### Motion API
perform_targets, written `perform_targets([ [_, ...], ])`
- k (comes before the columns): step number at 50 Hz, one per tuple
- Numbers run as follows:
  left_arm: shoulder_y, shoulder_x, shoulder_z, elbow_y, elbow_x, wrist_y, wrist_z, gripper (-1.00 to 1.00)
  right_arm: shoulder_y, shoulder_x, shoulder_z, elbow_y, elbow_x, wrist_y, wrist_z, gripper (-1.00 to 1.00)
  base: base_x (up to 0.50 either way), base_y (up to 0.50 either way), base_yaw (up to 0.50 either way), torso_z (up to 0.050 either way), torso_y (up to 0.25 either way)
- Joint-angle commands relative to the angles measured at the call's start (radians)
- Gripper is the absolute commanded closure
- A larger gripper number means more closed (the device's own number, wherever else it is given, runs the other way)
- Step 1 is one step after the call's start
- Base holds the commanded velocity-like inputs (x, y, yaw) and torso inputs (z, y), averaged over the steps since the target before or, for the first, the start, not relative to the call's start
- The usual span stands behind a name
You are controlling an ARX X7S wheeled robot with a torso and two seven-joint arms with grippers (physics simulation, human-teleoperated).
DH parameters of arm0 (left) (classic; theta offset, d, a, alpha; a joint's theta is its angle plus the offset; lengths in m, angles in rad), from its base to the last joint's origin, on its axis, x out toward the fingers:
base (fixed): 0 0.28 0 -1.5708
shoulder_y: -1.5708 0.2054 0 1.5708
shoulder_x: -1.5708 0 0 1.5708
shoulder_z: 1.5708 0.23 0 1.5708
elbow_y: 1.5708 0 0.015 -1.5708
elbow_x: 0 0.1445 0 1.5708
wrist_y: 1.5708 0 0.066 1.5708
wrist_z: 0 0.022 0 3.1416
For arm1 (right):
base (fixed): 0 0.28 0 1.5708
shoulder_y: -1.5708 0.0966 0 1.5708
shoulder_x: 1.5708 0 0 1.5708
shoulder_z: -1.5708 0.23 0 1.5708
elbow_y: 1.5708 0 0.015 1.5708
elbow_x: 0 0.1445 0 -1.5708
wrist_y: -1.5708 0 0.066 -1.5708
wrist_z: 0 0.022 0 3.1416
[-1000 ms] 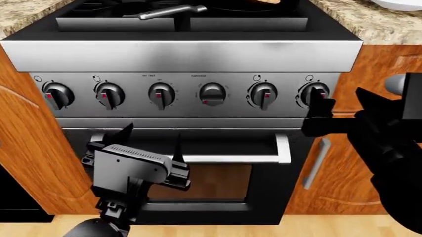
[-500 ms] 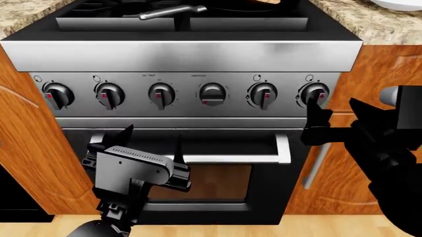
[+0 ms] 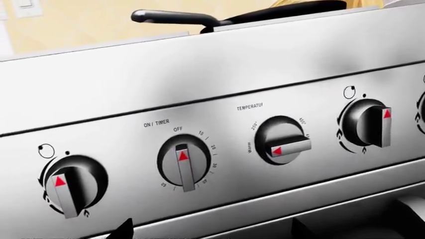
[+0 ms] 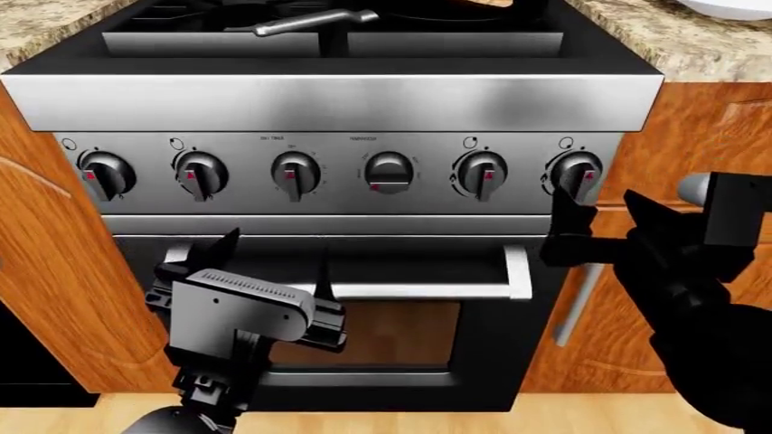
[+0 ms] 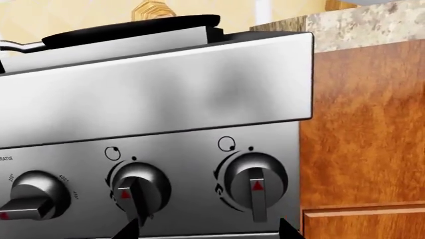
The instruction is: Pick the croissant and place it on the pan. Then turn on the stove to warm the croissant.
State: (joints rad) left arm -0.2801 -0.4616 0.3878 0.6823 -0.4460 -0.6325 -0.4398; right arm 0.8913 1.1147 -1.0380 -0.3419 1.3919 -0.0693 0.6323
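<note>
The black stove (image 4: 362, 99) fills the head view, with six dark knobs along its steel panel. The black pan (image 5: 133, 27) sits on a front burner, and its handle (image 4: 316, 20) points left. A golden-brown bit of the croissant (image 5: 153, 9) shows over the pan's rim. My right gripper (image 4: 559, 228) is open and empty, just below and in front of the rightmost knob (image 4: 577, 172), not touching it. In the right wrist view the gripper (image 5: 206, 231) shows two spread tips under that knob (image 5: 256, 185). My left gripper (image 4: 275, 258) is open and empty before the oven door; it also shows in the left wrist view (image 3: 212, 235).
A steel oven handle (image 4: 422, 289) runs across the door behind my left gripper. Wooden cabinets (image 4: 675, 117) flank the stove, with granite counters above. A white plate's edge (image 4: 724, 7) shows at the far right. The temperature knob (image 3: 282, 142) points sideways.
My right gripper has drawn down and slightly left, away from the rightmost knob, which now shows in full. The left arm has barely moved.
</note>
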Motion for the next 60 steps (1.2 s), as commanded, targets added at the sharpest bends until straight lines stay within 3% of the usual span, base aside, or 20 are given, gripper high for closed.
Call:
perform_targets([
  [1, 0.007, -0.002, -0.003, -0.008, 0.001, 0.01, -0.004, -1.0, -0.009, -0.028, 0.0, 0.04, -0.018, -0.017, -0.01, -1.0, 0.0, 0.0, 0.0, 0.0, 0.0],
  [60, 0.016, 0.004, -0.004, -0.078, -0.006, 0.064, 0.004, -1.0, 0.048, -0.102, -0.022, 0.181, -0.092, 0.084, -0.034, -1.0, 0.0, 0.0, 0.0, 0.0, 0.0],
])
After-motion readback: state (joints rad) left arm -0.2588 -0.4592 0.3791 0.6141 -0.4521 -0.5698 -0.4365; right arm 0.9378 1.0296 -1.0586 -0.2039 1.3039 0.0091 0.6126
